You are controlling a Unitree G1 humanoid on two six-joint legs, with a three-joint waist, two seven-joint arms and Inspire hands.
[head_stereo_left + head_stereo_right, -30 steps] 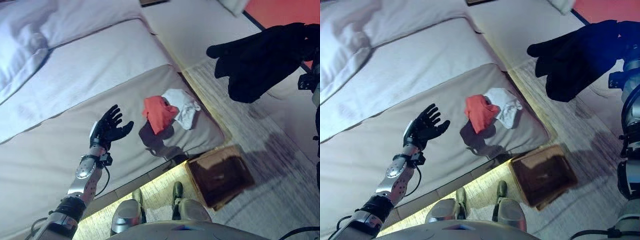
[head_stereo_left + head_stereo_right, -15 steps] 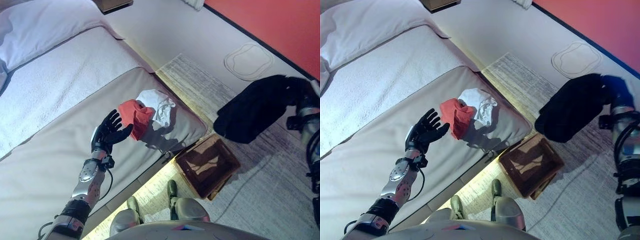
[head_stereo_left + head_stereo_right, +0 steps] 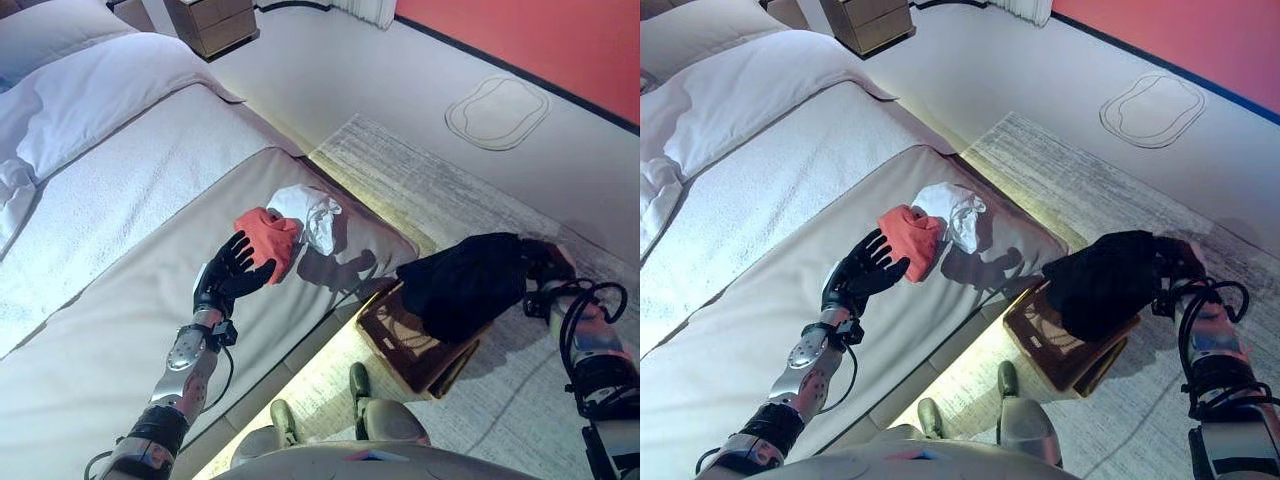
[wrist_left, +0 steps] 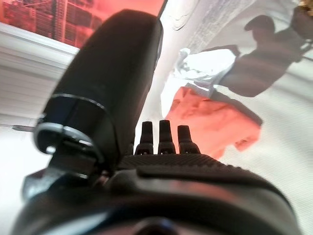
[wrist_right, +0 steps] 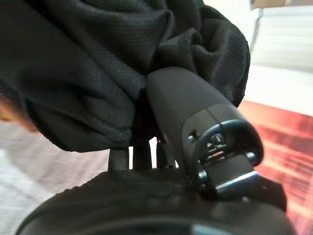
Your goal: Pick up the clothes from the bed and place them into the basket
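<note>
A black garment [image 3: 462, 285] hangs from my right hand [image 3: 541, 264], which is shut on it and holds it over the brown basket [image 3: 415, 345] on the floor beside the bed; its cloth shows close up in the right wrist view [image 5: 93, 68]. A red garment [image 3: 268, 234] and a white garment [image 3: 310, 212] lie crumpled together near the corner of the bed [image 3: 100, 300]. My left hand [image 3: 231, 279] is open with fingers spread, just short of the red garment, which also shows in the left wrist view [image 4: 210, 122].
A pale rug [image 3: 440, 190] lies under the basket on the white floor. A white duvet [image 3: 70, 110] and pillows cover the far part of the bed. A wooden nightstand [image 3: 208, 22] stands at the back. A red wall [image 3: 540, 40] runs behind.
My right hand has come down with the black garment from above the rug to just over the basket. The camera has shifted; my left hand now lies closer to the red garment.
</note>
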